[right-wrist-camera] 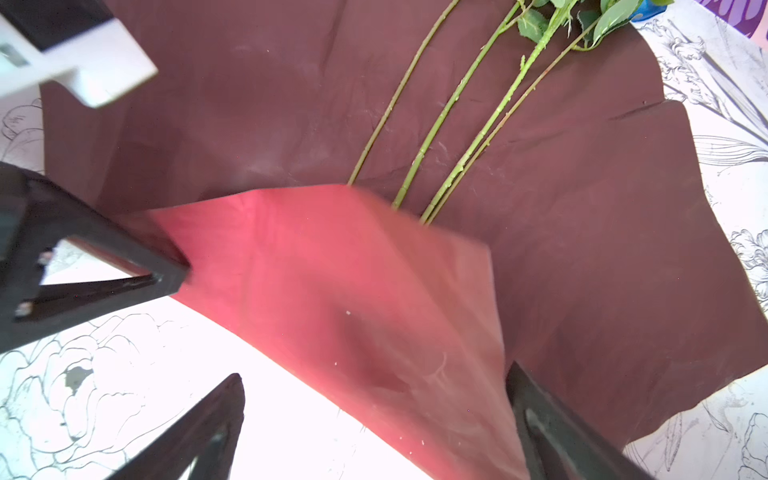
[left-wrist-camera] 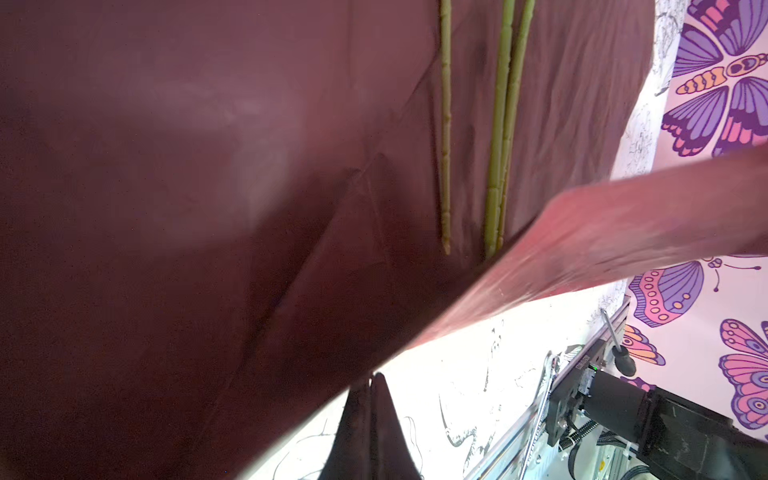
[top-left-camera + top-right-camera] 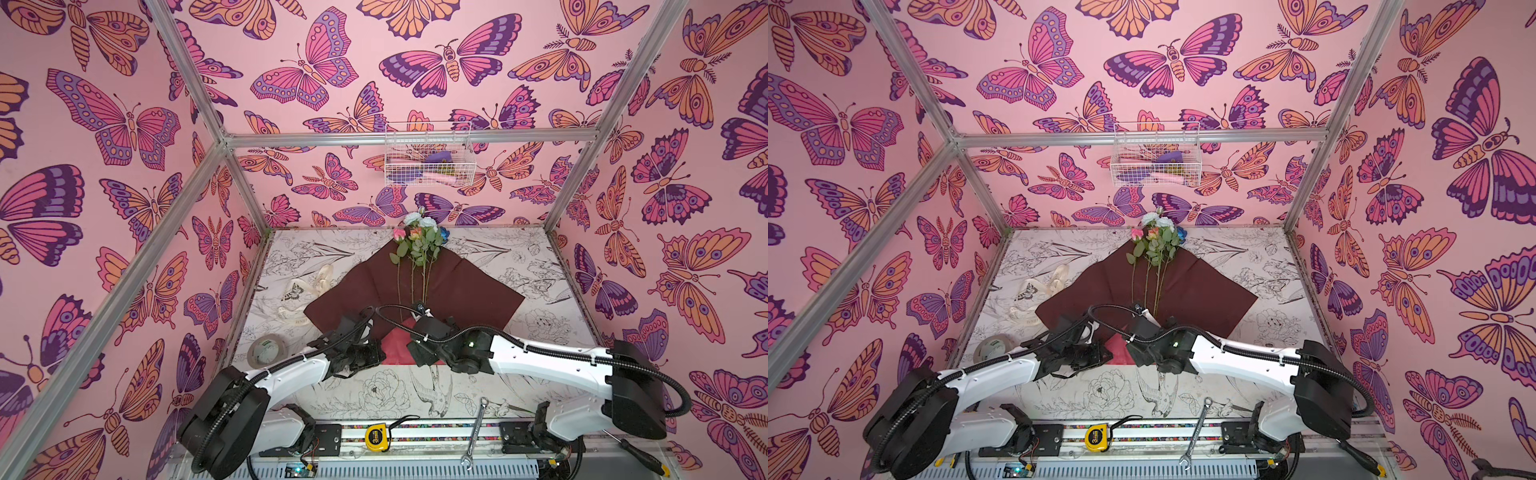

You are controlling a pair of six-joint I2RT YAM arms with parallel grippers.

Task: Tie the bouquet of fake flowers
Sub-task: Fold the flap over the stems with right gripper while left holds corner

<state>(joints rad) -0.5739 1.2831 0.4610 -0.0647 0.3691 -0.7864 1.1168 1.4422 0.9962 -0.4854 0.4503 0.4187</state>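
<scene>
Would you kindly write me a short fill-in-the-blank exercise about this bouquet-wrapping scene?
1. The fake flowers lie ___ the wrapping paper.
2. The left gripper is ___ on the paper's lifted flap.
3. The right gripper stands wide ___.
4. The tape measure is ___ in colour.
Missing words: on; shut; open; yellow.

I am reading the wrapping paper as dark maroon, with its lifted flap showing a lighter pinkish red. The stems are showing green, and the flower heads pink, peach, white and blue. The worktop is showing black line-drawn flowers on white.
</scene>
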